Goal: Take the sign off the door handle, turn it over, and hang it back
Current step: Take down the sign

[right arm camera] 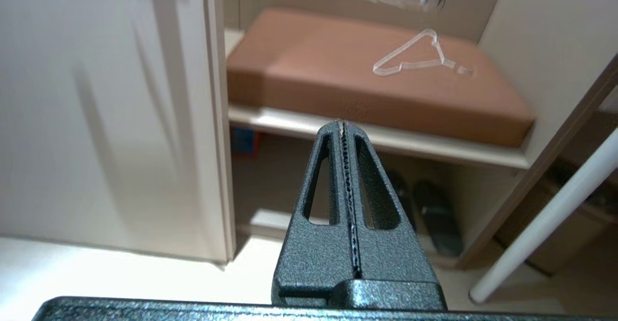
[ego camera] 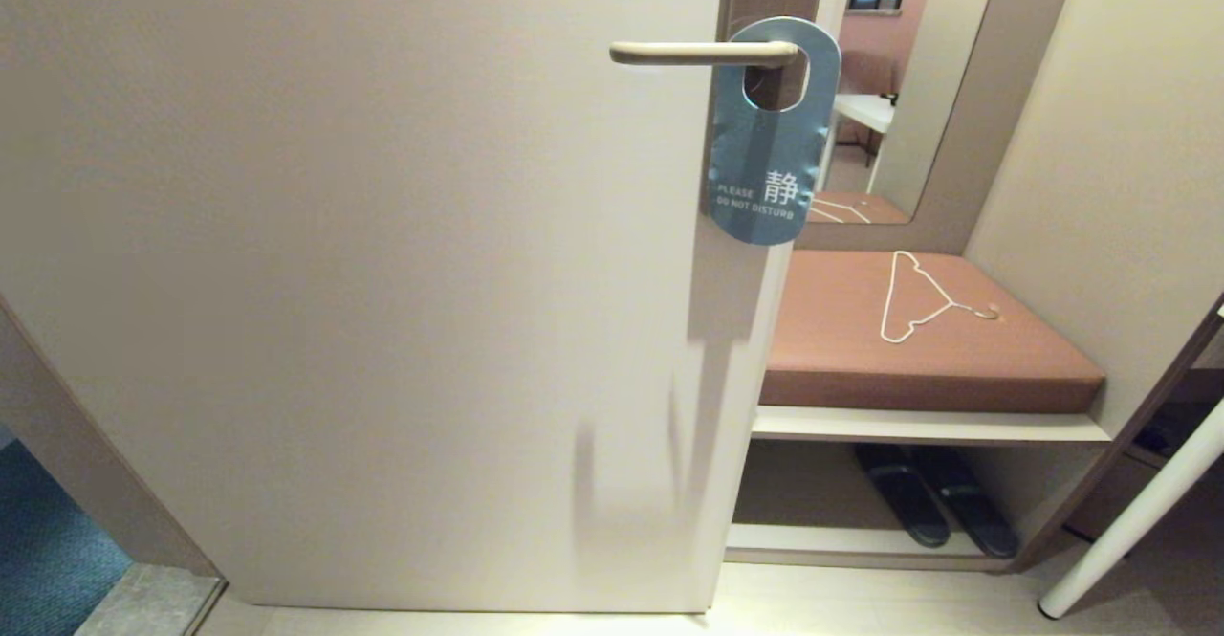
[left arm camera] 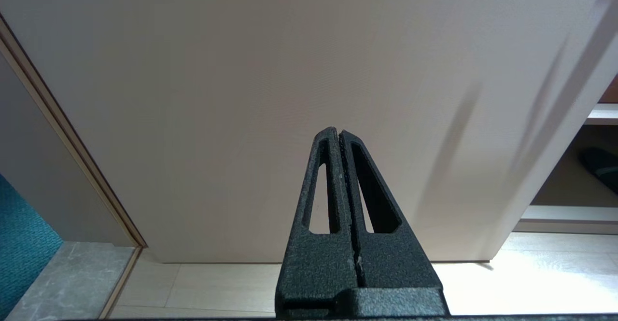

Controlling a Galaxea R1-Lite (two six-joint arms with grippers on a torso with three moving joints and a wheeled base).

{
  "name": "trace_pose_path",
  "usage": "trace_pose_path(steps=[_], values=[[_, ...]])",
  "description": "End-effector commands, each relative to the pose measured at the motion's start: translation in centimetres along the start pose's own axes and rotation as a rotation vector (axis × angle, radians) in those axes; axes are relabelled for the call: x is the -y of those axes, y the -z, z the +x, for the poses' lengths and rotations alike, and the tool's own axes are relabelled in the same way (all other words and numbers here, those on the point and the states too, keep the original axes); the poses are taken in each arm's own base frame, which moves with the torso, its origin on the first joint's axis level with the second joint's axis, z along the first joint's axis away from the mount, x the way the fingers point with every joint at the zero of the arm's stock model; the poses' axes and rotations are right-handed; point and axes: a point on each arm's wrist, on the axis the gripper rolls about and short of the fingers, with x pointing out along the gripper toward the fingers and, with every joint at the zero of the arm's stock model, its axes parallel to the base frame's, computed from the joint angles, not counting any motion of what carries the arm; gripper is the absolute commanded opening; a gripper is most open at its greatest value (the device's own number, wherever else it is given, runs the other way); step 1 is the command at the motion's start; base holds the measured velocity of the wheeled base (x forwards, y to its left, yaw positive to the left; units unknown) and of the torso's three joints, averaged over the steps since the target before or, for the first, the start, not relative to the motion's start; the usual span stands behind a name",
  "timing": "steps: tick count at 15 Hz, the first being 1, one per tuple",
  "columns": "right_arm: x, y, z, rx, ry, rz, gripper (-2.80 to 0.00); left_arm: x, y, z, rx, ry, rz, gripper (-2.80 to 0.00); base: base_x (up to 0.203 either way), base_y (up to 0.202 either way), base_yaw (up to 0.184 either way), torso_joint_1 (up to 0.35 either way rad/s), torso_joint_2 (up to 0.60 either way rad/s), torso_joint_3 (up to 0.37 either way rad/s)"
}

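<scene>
The sign (ego camera: pixel 765 158) hangs by its oval hole on the door handle (ego camera: pixel 703 53), grey-blue "PLEASE DO NOT DISTURB" face towards me, at the door's right edge. Neither gripper shows in the head view. My left gripper (left arm camera: pixel 339 132) is shut and empty, low down, facing the lower part of the door (left arm camera: pixel 289 94). My right gripper (right arm camera: pixel 343 124) is shut and empty, low down, facing the bench beside the door edge (right arm camera: pixel 217 118). The sign and handle are out of both wrist views.
A brown cushioned bench (ego camera: pixel 841 349) with a white wire clothes hanger (ego camera: pixel 918 296) stands right of the door. Dark slippers (ego camera: pixel 932 502) lie on the shelf below. A white slanted leg (ego camera: pixel 1138 512) stands at the far right. A mirror (ego camera: pixel 889 72) is behind the bench.
</scene>
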Motion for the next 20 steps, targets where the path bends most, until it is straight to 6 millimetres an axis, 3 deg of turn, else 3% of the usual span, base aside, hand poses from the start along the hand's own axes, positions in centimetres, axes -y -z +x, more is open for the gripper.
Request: trace_pose_path(steps=[1, 5, 8, 12, 14, 17, 20], values=[[0.1, -1.1, -0.4, 0.020, 0.000, -0.001, -2.80, 0.0, 0.0, 0.0, 0.000, 0.000, 0.000, -2.80, 0.000, 0.000, 0.000, 0.000, 0.00, 0.000], [0.3, -4.7, -1.0, -0.036, -0.004, 0.000, -2.80, 0.0, 0.0, 0.0, 0.000, 0.000, 0.000, -2.80, 0.000, 0.000, 0.000, 0.000, 0.00, 0.000], [0.8, -10.0, 0.7, -0.072, -0.003, 0.002, -2.80, 0.0, 0.0, 0.0, 0.000, 0.000, 0.000, -2.80, 0.000, 0.000, 0.000, 0.000, 0.00, 0.000], [1.5, -17.4, 6.3, -0.134, -0.009, 0.004, -2.80, 0.0, 0.0, 0.0, 0.000, 0.000, 0.000, -2.80, 0.000, 0.000, 0.000, 0.000, 0.00, 0.000], [1.7, -19.6, 10.1, -0.178, -0.021, 0.006, -2.80, 0.0, 0.0, 0.0, 0.000, 0.000, 0.000, -2.80, 0.000, 0.000, 0.000, 0.000, 0.00, 0.000], [1.5, -22.2, 15.5, -0.153, -0.157, 0.016, -2.80, 0.0, 0.0, 0.0, 0.000, 0.000, 0.000, -2.80, 0.000, 0.000, 0.000, 0.000, 0.00, 0.000], [0.9, -22.7, 18.0, -0.134, -0.461, 0.038, -2.80, 0.0, 0.0, 0.0, 0.000, 0.000, 0.000, -2.80, 0.000, 0.000, 0.000, 0.000, 0.00, 0.000]])
